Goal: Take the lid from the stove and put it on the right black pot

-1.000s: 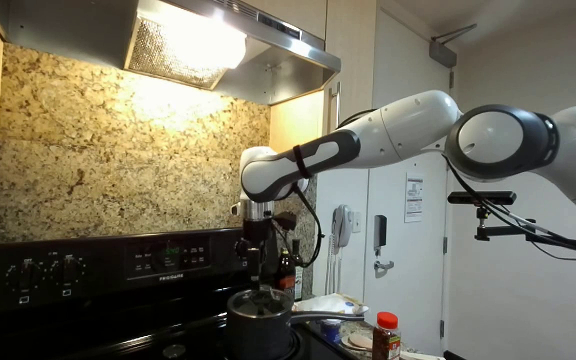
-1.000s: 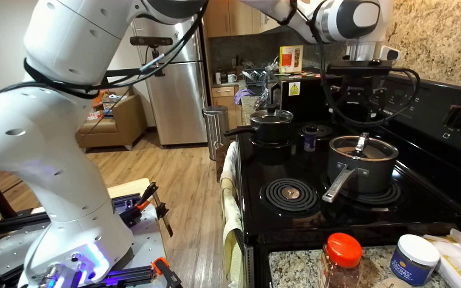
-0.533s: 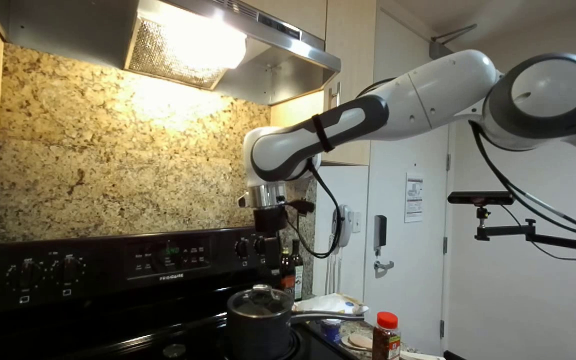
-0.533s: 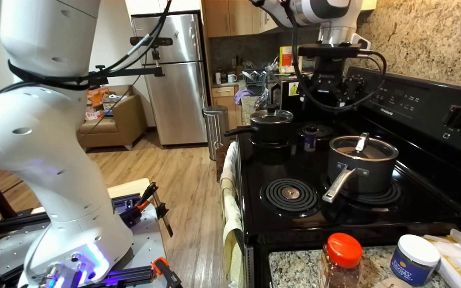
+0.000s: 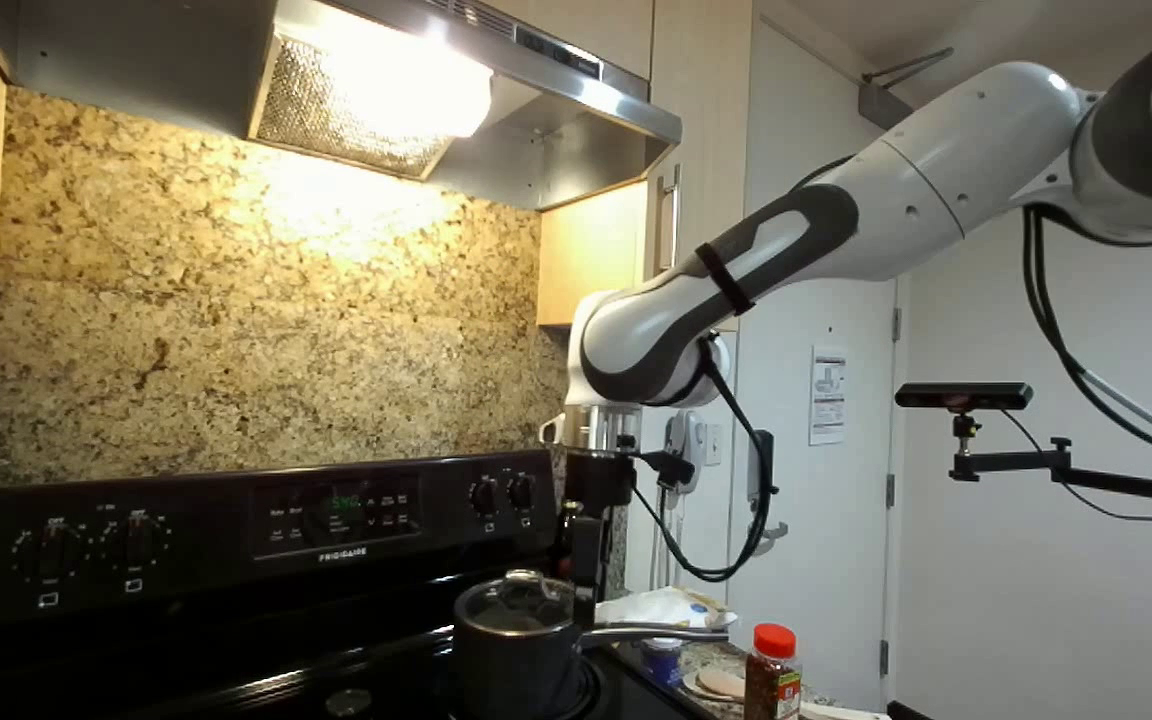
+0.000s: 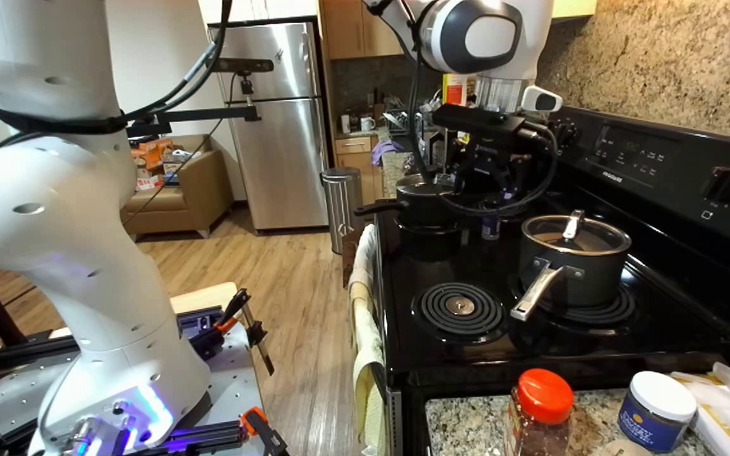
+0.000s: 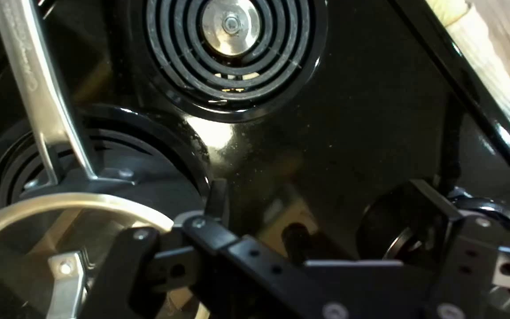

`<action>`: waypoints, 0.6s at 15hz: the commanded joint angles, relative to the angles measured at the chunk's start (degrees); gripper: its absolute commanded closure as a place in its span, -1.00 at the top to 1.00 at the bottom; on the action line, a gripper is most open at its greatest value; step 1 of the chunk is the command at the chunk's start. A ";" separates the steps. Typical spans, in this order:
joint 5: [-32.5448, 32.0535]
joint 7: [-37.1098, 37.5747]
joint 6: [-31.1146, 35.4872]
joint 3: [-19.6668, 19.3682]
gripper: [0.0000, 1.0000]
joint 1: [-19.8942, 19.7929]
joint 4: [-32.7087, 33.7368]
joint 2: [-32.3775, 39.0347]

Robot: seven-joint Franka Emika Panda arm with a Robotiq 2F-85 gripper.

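A dark pot [image 6: 568, 278] with a steel handle stands on a burner, also seen in an exterior view [image 5: 516, 670]. A glass lid [image 6: 596, 239] with a metal rim and steel grip sits flat on it; the lid also shows in the wrist view [image 7: 20, 248]. A second black pot [image 6: 428, 209] with a black handle and its own glass lid [image 6: 410, 185] stands farther back, partly covered by my gripper and cable. My gripper [image 7: 326, 199] is open, with nothing between its fingers. It hangs beside the lidded steel-handled pot, in an exterior view [image 6: 485, 183] near the second pot.
A small blue bottle [image 6: 490, 227] stands on the stove beyond a bare coil burner [image 6: 425, 310]. A red-capped jar [image 6: 542, 415] and a white-capped blue jar [image 6: 650, 418] stand on the counter. A range hood [image 5: 586, 110] is overhead; a towel [image 6: 365, 354] hangs at the stove's front.
My gripper first rose from near the steel-handled pot, then moved away from it, toward the stove's front and lower. The pots and lids have not moved.
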 commanded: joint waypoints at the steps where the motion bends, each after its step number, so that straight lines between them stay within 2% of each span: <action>1: 4.77 1.86 8.72 -0.92 1.00 -0.24 -14.36 -10.61; 3: 1.93 4.07 8.13 -2.09 1.00 0.66 -20.88 -16.52; 4: 0.42 5.67 5.58 -2.45 1.00 1.01 -22.86 -19.12; 9: -4.19 7.49 -10.44 -3.33 1.00 2.57 -21.28 -22.84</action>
